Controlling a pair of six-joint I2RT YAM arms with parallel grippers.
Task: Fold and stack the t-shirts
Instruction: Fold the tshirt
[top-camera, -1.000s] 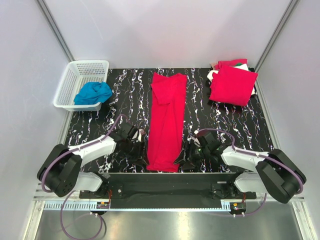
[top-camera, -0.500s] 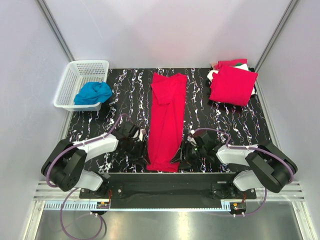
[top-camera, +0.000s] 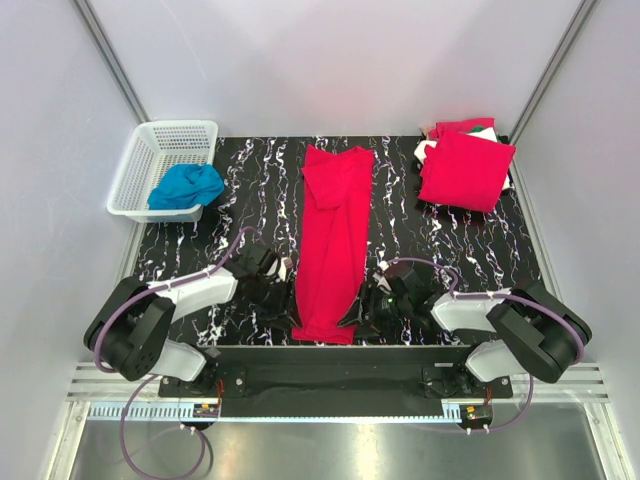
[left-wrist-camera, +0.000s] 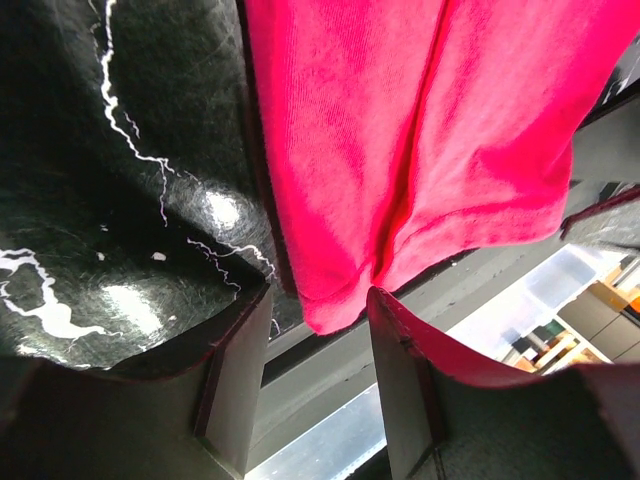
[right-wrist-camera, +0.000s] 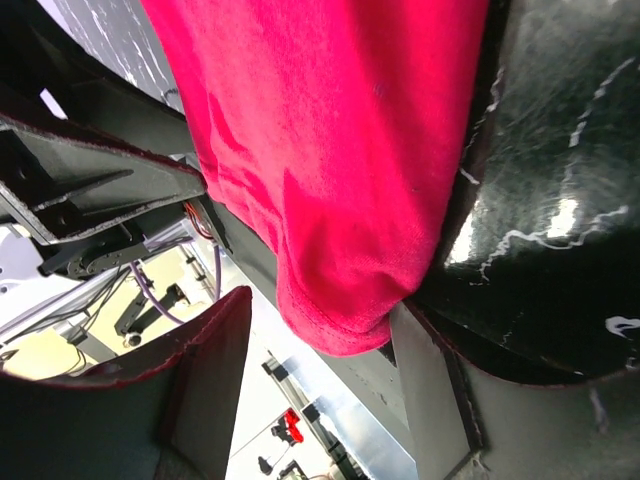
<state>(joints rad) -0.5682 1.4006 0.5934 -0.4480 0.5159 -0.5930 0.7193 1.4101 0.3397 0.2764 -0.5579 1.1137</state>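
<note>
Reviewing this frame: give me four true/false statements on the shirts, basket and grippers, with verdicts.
1. The long red t-shirt lies lengthwise in the middle of the table. True.
2. The basket holds a red shirt. False: it holds a blue garment.
3. The left gripper and right gripper are open, one at each near corner of that t-shirt. True.
4. The folded stack sits far left. False: it is at the far right.

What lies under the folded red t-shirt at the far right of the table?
Under the folded red t-shirt, edges of other fabric stick out, red, white and some green. The top shirt covers the rest, so how many pieces lie there cannot be seen.
</note>
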